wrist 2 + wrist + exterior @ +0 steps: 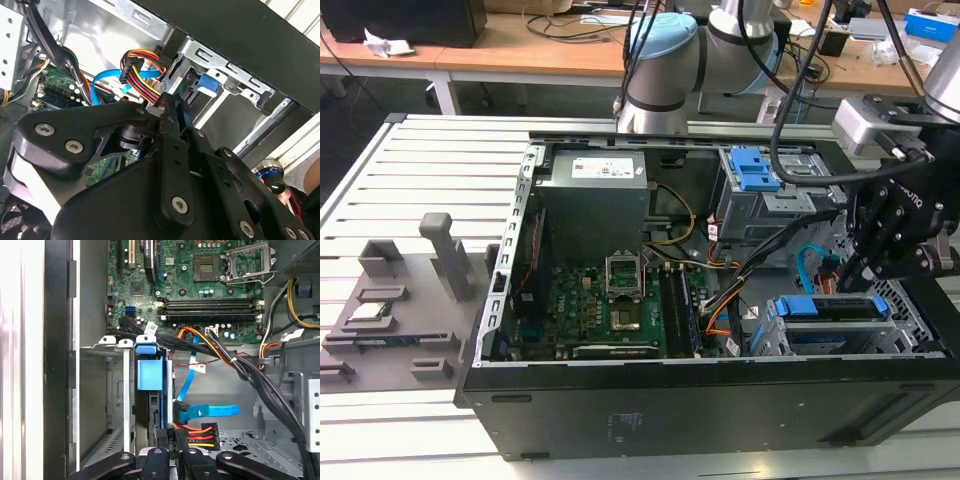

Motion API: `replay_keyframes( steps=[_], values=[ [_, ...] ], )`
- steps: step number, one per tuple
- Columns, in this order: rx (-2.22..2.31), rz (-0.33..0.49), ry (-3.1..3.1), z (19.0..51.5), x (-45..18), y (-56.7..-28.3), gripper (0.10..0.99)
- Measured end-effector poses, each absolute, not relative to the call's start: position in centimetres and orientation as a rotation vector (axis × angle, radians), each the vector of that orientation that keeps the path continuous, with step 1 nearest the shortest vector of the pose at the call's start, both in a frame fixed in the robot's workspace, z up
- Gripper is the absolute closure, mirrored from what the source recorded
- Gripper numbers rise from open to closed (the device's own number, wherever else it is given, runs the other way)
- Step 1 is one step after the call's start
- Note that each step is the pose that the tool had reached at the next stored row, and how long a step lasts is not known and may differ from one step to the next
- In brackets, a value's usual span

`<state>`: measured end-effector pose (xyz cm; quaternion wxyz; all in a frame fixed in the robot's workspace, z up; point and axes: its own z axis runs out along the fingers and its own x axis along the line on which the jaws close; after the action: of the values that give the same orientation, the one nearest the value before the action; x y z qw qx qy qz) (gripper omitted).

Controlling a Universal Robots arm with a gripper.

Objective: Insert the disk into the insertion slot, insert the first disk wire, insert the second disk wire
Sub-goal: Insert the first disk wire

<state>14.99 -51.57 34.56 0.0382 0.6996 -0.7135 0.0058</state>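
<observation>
The disk (825, 308), in its blue carrier, sits inside the insertion slot (772, 335) at the case's near corner on the exterior view's right. In the first wrist view the disk (150, 375) stands edge-on in the silver insertion slot (117, 390). My gripper (855, 275) hangs just behind it. In both wrist views the fingers are close together on the end plug of a red, orange and yellow disk wire (197, 430), right at the disk's rear edge. The gripper (175, 102) meets the coloured disk wire (142, 77) beside the disk (202, 82). A blue flat wire (210, 411) lies alongside.
A taller grey cage with a blue latch (755, 170) stands left of the gripper in the exterior view. Black cable bundles (250, 375) cross between the motherboard (610, 300) and the drive bays. The case wall (720, 400) runs close along the slot. A grey parts fixture (390, 310) lies outside the case.
</observation>
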Motion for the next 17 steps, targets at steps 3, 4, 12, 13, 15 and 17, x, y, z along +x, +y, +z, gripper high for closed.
replay_keyframes(
  steps=[3,4,12,13,15,17],
  values=[
    [2.145,0.021,-2.187,34.39,15.03,-51.90,0.918],
    [2.145,0.021,-2.187,34.32,15.11,-52.07,0.918],
    [2.144,0.021,-2.187,34.11,15.46,-52.24,0.918],
    [2.144,0.021,-2.187,34.05,15.47,-52.24,0.918],
    [2.144,0.021,-2.187,33.82,15.47,-52.24,0.918],
    [2.144,0.023,-2.186,33.61,15.47,-52.24,0.918]
  ],
)
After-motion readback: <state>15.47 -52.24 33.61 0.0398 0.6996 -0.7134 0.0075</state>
